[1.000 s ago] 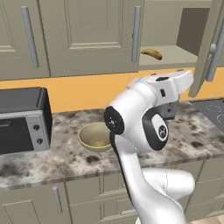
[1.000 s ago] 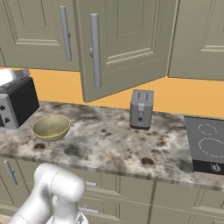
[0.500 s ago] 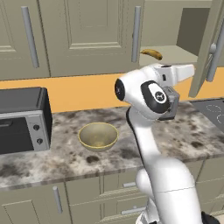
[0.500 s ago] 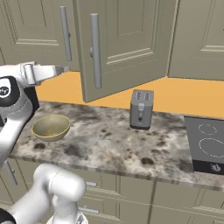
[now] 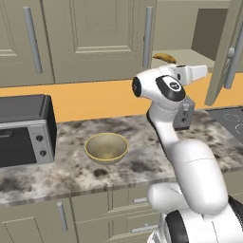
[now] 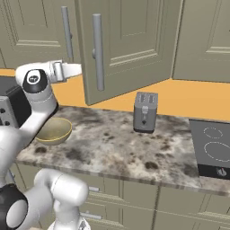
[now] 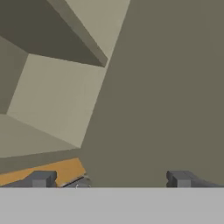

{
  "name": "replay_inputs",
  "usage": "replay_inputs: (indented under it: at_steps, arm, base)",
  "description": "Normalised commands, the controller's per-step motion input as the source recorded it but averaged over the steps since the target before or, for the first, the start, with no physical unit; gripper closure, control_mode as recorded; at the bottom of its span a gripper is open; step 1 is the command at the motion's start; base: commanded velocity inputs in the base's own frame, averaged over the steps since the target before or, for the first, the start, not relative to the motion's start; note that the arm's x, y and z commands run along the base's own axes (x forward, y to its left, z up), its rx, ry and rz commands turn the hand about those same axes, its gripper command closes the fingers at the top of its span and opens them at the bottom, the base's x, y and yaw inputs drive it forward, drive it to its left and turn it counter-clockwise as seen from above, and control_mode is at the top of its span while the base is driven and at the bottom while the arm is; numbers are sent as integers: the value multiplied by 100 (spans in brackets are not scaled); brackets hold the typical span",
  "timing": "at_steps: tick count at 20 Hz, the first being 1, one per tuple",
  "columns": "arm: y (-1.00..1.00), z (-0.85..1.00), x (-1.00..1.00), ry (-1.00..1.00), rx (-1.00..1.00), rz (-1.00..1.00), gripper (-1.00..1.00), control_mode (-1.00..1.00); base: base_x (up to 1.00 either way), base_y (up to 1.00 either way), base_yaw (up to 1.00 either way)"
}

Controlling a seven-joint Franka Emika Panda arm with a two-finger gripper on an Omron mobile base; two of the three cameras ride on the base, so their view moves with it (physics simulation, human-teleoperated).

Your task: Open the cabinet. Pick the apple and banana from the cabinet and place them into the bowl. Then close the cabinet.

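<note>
A simulated kitchen is shown, with the bowl [image 5: 106, 147] taken as the landmark. The bowl, dull yellow with a glossy inside, is set upright on the speckled stone bench [image 5: 71, 173], and nothing is seen inside it. Just beside the bowl, on the side of the closed cabinet door, a dark toaster oven [image 5: 23, 129] is placed; on the bowl's other side, well apart, a grey toaster [image 6: 145, 112] is stood near the orange wall. Above and beyond the bowl the cabinet [image 5: 102, 38] is hung, with one door shut and the far door [image 6: 126, 45] swung out over the bench. The banana [image 5: 163, 57] is laid on the cabinet's beige shelf, up and across from the bowl, partly hidden by the arm. The apple cannot be made out. The hand [image 7: 109, 178] is raised well above the bowl, level with the shelf, near the open door; its fingers [image 7: 40, 178] are spread wide and nothing is held between them.
</note>
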Motion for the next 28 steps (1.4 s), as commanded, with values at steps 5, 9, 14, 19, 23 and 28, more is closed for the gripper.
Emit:
replay_inputs:
  at_steps: [5, 9, 14, 19, 23, 28]
  arm:
    - [-95, -1, 18, 0, 6, 0, -100, -100]
    - [-100, 0, 1, -2, 11, -1, -100, -100]
    - [-100, 0, 0, -10, 16, -1, -100, -100]
    - [-34, 1, -24, -18, 11, 2, -100, -100]
    - [60, 3, -96, -22, -1, 22, -100, -100]
    - [97, 1, -78, -20, -4, 37, -100, -100]
  base:
    - [0, 0, 0]
    - [0, 0, 0]
    - [0, 0, 0]
    - [0, 0, 0]
    - [0, 0, 0]
    - [0, 0, 0]
